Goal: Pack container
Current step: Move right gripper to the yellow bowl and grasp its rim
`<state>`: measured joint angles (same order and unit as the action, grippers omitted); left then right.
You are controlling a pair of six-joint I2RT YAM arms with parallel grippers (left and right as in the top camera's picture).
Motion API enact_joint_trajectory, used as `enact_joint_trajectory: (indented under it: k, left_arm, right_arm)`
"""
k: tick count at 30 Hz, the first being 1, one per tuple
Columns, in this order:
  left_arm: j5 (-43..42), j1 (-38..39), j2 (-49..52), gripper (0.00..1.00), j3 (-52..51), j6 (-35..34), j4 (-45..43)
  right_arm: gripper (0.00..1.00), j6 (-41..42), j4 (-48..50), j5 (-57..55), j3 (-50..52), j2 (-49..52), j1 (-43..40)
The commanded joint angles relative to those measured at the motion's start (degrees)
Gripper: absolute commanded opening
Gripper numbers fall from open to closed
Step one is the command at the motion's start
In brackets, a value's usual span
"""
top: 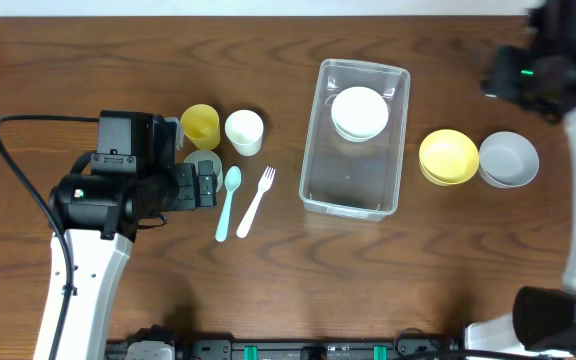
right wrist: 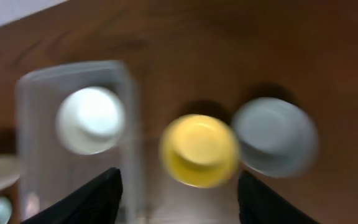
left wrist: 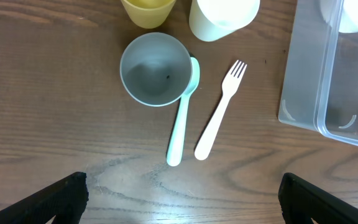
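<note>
The clear plastic container (top: 354, 137) lies mid-table with a white bowl (top: 360, 112) inside its far end; it also shows in the left wrist view (left wrist: 328, 74) and, blurred, in the right wrist view (right wrist: 73, 124). A yellow bowl (top: 448, 156) and a grey bowl (top: 508, 159) sit to its right. A grey cup (left wrist: 155, 68), a teal spoon (left wrist: 182, 121) and a white fork (left wrist: 219, 112) lie left of it, behind them a yellow cup (top: 201, 125) and a white cup (top: 244, 131). My left gripper (left wrist: 179, 199) is open and empty above the grey cup. My right gripper (right wrist: 179, 196) is open and empty, high over the bowls.
The right arm (top: 543, 60) sits at the far right corner of the table. The left arm body (top: 118, 185) covers the table left of the cups. Bare wood lies in front of the container.
</note>
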<state>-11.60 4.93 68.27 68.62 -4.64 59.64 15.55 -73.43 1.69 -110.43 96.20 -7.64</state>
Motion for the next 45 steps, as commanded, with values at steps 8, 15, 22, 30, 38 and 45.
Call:
enact_joint_trajectory:
  k: [8, 15, 22, 30, 38, 45]
  left_arm:
    - [0.66, -0.26, 0.2, 0.98, 0.94, 0.31, 0.13]
    - [0.68, -0.26, 0.2, 0.98, 0.94, 0.33, 0.13]
    - [0.68, -0.26, 0.2, 0.99, 0.94, 0.33, 0.11]
    - [0.68, -0.26, 0.2, 0.98, 0.94, 0.33, 0.11]
    - [0.68, -0.26, 0.2, 0.98, 0.94, 0.33, 0.13]
    - [0.68, -0.26, 0.2, 0.98, 0.94, 0.31, 0.11]
  right_arm:
    - [0.66, 5.01, 2.1, -0.17, 14.16, 10.43, -19.12]
    - [0.73, 4.13, 10.91, 0.26, 22.1, 14.08, -20.98]
    - [0.68, 4.15, 19.41, 0.28, 26.49, 16.68, -20.94]
    - [0.53, 4.2, 19.67, 0.26, 26.56, 21.24, -20.81]
    - [0.01, 8.98, 16.61, -1.73, 26.21, 18.32, -22.16]
    - [0.01, 10.05, 17.22, -3.58, 25.99, 1.16, -20.85]
